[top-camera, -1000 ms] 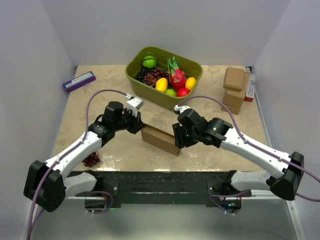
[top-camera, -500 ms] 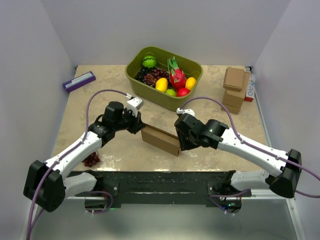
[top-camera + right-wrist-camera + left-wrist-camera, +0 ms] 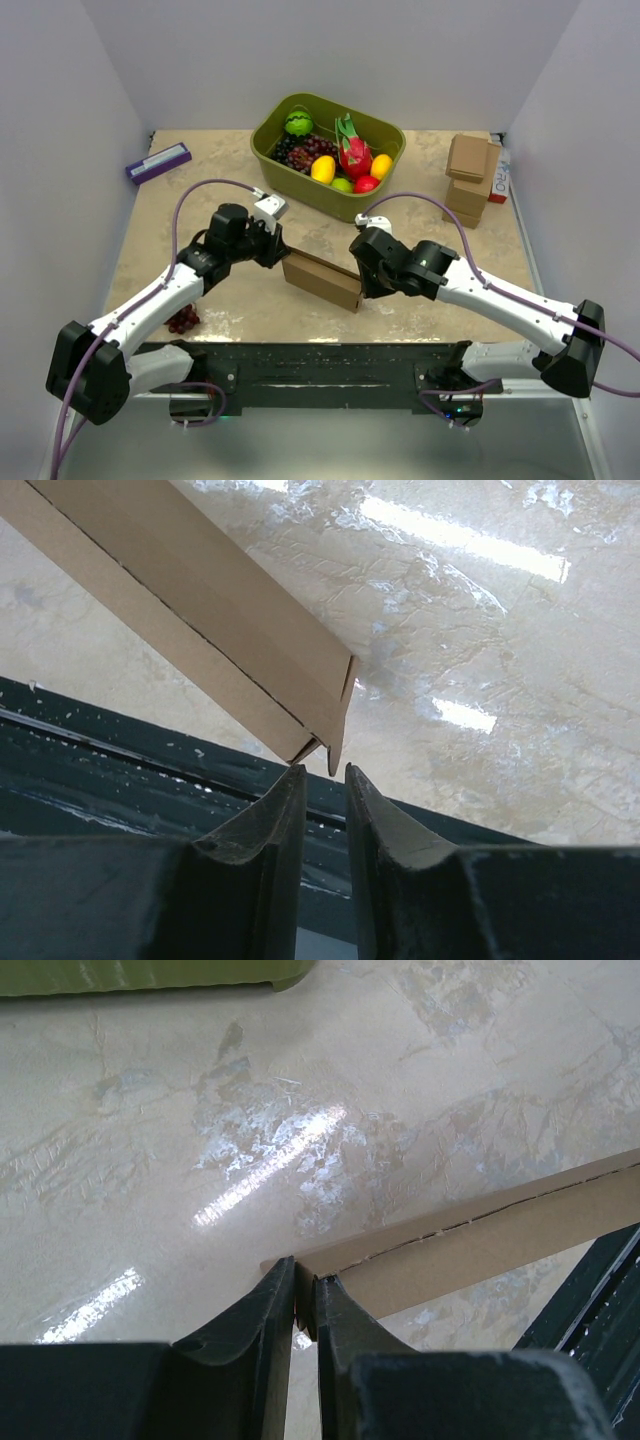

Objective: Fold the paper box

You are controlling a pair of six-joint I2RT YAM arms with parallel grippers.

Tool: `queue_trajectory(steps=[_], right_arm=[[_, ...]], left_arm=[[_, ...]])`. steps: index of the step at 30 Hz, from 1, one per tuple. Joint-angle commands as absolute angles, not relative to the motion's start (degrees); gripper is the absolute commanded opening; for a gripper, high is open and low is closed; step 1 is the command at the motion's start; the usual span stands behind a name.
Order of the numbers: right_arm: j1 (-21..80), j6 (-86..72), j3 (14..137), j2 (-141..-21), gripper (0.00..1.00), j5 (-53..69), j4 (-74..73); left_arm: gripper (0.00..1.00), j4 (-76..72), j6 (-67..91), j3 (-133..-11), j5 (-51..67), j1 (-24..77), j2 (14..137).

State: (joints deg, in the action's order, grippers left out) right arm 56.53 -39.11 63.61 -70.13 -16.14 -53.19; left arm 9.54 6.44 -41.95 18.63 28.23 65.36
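Observation:
The paper box (image 3: pixel 322 279), a thin brown cardboard mailer, is held up in the air between the two arms near the table's front. My left gripper (image 3: pixel 281 256) is shut on its left end. In the left wrist view the fingers (image 3: pixel 270 1310) pinch the cardboard corner, and the box (image 3: pixel 500 1240) runs off to the right. My right gripper (image 3: pixel 358 286) is at the box's right end. In the right wrist view its jaws (image 3: pixel 326 771) stand narrowly open. The pointed tip of an end flap on the box (image 3: pixel 200 610) hangs at their mouth, unclamped.
A green bin (image 3: pixel 300 192) of fruit sits behind the box. A stack of small brown boxes (image 3: pixel 468 180) stands at the back right, a purple item (image 3: pixel 158 162) at the back left. Dark grapes (image 3: pixel 182 319) lie by the left arm. A black rail (image 3: pixel 330 365) borders the near edge.
The right gripper's jaws have narrowed a good deal and the right wrist has shifted slightly toward the box's end. The left arm and the box have stayed put.

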Motion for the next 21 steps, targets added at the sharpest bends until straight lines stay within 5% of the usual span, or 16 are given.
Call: queue_trajectory(steps=[1, 14, 21], right_arm=[[56.69, -40.52, 63.20, -69.61, 0.24, -18.90, -51.24], [56.69, -41.04, 63.54, -70.14, 0.02, -20.30, -49.75], [56.60, -42.36, 63.19, -69.61, 0.00, -19.16, -47.46]], left_arm=[[0.17, 12.04, 6.42, -42.45, 17.67, 28.74, 64.60], [0.16, 12.13, 6.42, -42.28, 17.40, 29.44, 64.07], [0.15, 12.22, 6.50, -42.19, 17.49, 29.97, 64.07]])
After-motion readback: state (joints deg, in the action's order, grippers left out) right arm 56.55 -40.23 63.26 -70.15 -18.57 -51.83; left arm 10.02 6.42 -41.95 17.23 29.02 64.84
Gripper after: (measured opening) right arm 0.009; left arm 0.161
